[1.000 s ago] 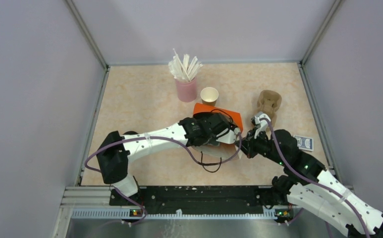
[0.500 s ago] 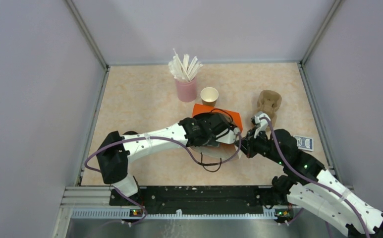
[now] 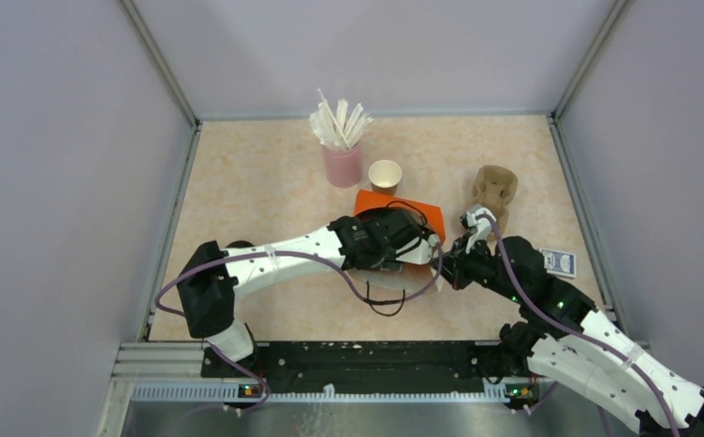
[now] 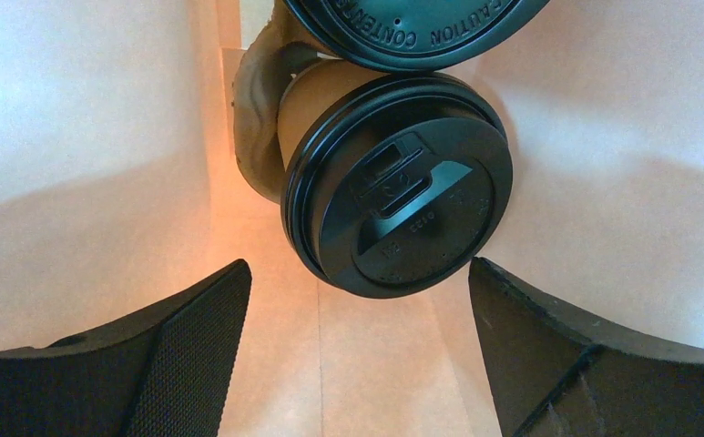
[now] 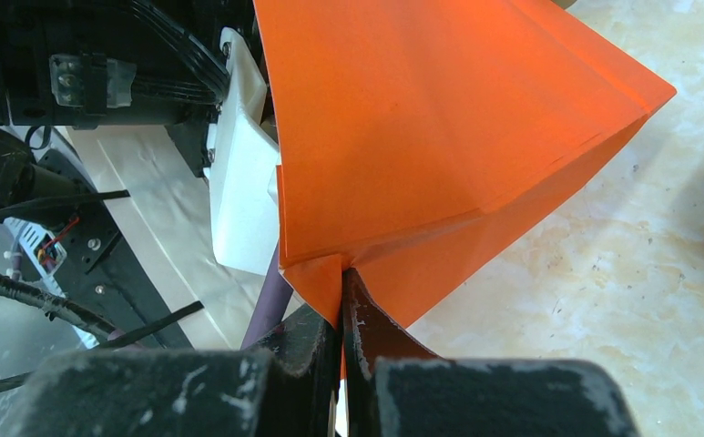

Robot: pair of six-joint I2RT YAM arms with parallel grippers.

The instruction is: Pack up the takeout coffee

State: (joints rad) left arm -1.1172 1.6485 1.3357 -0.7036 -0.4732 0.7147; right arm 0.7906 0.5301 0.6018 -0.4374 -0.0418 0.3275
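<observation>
the left gripper (image 4: 357, 278) reaches down inside the orange paper bag (image 5: 439, 127). its fingers are spread wide on either side of a small brown paper cup with a round black plastic lid (image 4: 398, 200) and clear of it on both sides, which reads as a cup set in a moulded-pulp carrier inside the bag and released. a second black-lidded cup (image 4: 412, 27) sits right against it on the far side, so two coffees appear to be packed together. the right gripper (image 5: 341, 278) is pressed together on a corner of the bag's rim, pinching the paper, most likely to hold the mouth open and steady the bag while the other arm works inside. out on the pale marbled surface (image 3: 266, 173), an unlidded brown paper cup with a white inside (image 3: 384, 173) stands just beside the pink cup of white straws (image 3: 342, 166), not yet packed. another tan moulded-pulp carrier (image 3: 495, 189) lies apart to the right.
</observation>
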